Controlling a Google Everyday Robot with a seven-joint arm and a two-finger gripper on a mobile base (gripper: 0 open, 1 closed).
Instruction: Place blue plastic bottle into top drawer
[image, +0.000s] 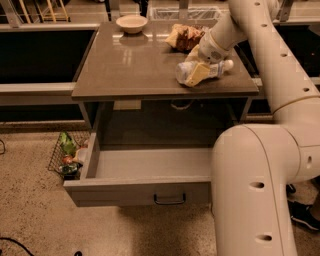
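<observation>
The blue plastic bottle (210, 71) lies on its side near the right front of the brown tabletop (130, 65), its white cap pointing right. My gripper (196, 72) is down on the bottle's left half, with a yellowish part in front of it. The bottle rests on the tabletop. Below the tabletop the top drawer (125, 192) stands pulled out; its grey inside holds nothing and its dark handle (170, 200) is centred on the front. My arm's lower segment covers the drawer's right end.
A snack bag (185, 36) lies just behind the gripper and a pale bowl (132, 23) stands at the back left. A wire basket of items (67, 155) sits on the floor left of the drawer. My bulky arm (250, 190) fills the right foreground.
</observation>
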